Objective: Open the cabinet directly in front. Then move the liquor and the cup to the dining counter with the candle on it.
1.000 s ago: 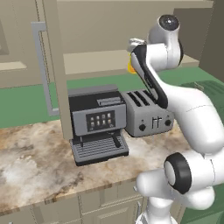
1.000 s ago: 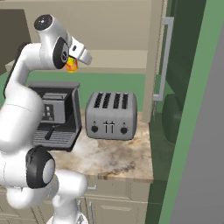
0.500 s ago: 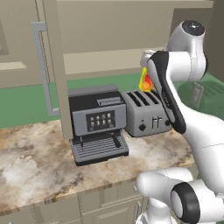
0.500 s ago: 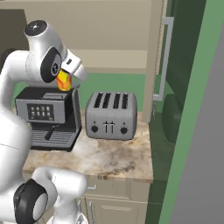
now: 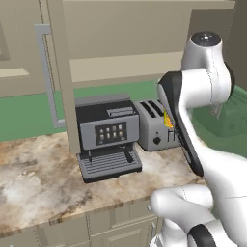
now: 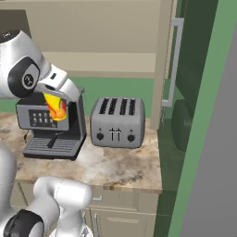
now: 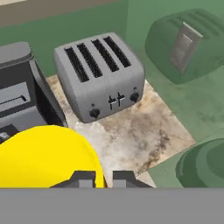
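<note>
My gripper [image 7: 103, 179] is shut on the bright yellow cup [image 7: 43, 158], which fills the lower left of the hand view. Over the worktop the cup [image 6: 55, 107] hangs in front of the coffee machine, its red-orange mark showing. A sliver of the cup [image 5: 168, 119] peeks out behind my forearm, beside the toaster. The beige wall cabinet [image 5: 120, 67] stands open, its left door [image 5: 60, 72] and right door [image 6: 164, 60] swung outward. The liquor, the dining counter and the candle are out of view.
A black and grey coffee machine [image 5: 106, 135] and a silver four-slot toaster [image 6: 118, 122] stand on the marble worktop [image 6: 115, 166]. The long silver door handles [image 6: 173, 65] jut toward me. A green translucent wall [image 6: 203, 115] closes the right side.
The arm has swung away from the cabinet, carrying the cup down over the worktop toward the toaster and coffee machine. The fingers have stayed shut on the cup.
</note>
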Robot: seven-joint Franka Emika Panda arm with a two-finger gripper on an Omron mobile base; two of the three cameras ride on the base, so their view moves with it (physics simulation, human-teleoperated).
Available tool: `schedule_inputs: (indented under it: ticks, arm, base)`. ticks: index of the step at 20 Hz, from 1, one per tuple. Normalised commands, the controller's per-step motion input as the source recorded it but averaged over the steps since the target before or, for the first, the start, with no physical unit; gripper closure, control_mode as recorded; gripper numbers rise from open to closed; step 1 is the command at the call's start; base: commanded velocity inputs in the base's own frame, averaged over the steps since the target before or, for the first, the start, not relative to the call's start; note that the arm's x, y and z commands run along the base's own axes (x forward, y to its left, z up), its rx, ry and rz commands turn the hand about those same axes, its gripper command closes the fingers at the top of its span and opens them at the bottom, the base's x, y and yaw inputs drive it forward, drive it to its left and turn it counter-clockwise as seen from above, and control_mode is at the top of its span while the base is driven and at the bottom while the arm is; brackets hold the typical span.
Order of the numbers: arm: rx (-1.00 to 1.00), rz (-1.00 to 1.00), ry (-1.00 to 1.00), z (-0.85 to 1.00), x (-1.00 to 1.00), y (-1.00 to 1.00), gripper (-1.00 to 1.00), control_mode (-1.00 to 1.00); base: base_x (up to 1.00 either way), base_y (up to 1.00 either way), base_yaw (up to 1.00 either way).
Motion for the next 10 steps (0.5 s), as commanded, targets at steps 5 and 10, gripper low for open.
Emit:
schedule_inputs:
  ticks: [5, 10]
  arm:
    - [0.0, 0.0, -0.05, -0.03, 0.0, 0.0, 1.0, -1.0]
    - [0.0, 0.05, 0.0, -0.11, -0.47, 0.05, 1.0, -1.0]
  base:
    - [0.0, 0.0, 0.0]
    - [0.0, 0.0, 0.0]
